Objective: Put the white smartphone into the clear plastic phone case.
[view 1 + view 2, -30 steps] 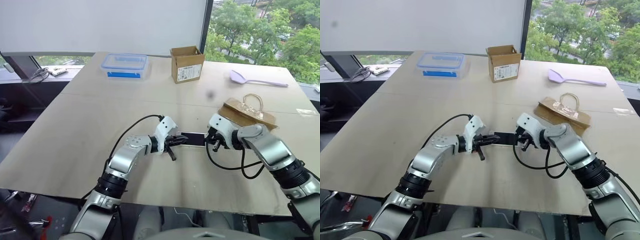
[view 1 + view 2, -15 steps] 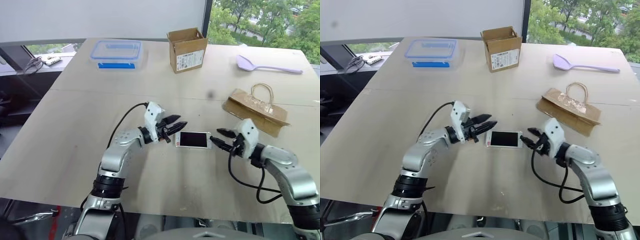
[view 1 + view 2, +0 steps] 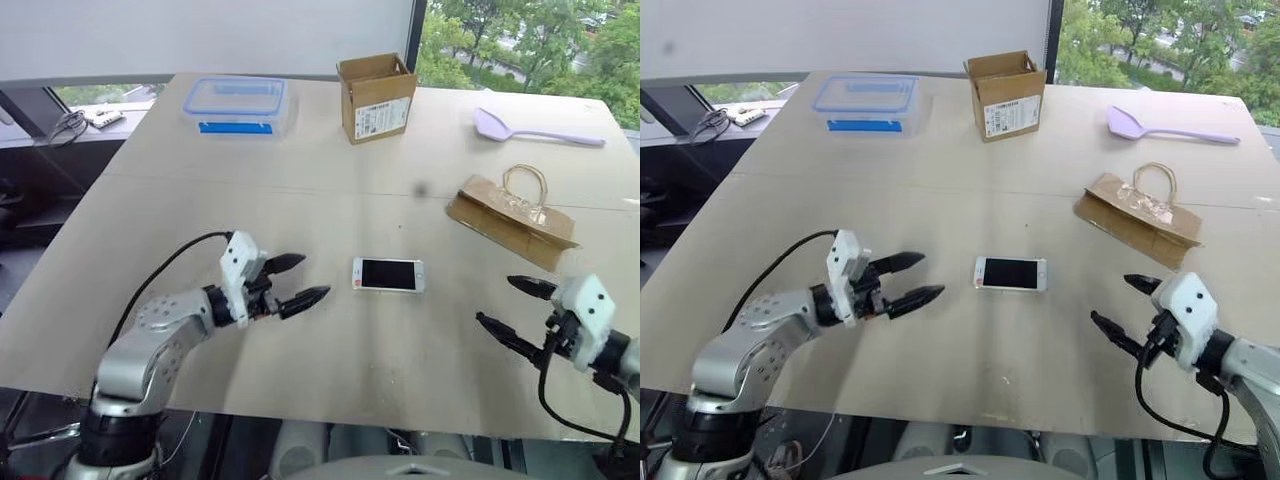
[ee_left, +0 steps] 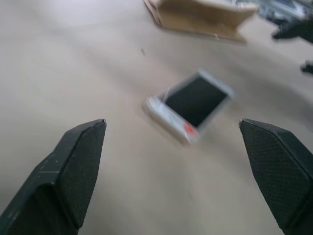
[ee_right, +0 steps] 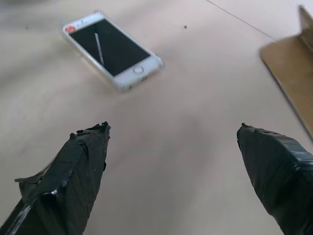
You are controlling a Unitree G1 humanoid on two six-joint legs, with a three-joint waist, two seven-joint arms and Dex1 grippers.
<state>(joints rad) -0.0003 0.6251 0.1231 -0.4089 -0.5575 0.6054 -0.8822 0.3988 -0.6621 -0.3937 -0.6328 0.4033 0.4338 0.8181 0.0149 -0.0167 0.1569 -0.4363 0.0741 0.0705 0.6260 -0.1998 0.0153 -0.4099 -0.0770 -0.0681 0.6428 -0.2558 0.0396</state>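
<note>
Both my grippers were at the two short ends of the white phone (image 3: 388,274) a second ago, with fingers closed; now they are away from it. My left gripper (image 3: 293,280) is released, its two black fingers spread wide, and it hangs well apart from the phone on the left side. My right gripper (image 3: 520,315) is also released and empty, drawn back toward the near edge of the table (image 3: 330,190), near the right corner.

The phone lies flat with its screen up, in the middle of the table, a little toward the near edge. In the right wrist view I see a thin transparent rim around its white edge, so I think the clear case (image 5: 149,68) is already on it, but I cannot tell if every corner is pressed in.

The brown paper bag (image 3: 512,218) lies to the right of the phone and further back, and the cardboard box (image 3: 377,97), the plastic box with blue lid (image 3: 237,106) and the lilac spatula (image 3: 524,130) stay along the far edge.

Because I let go on both sides together, I judge the pressing is finished and the task is nearly or fully done.
</note>
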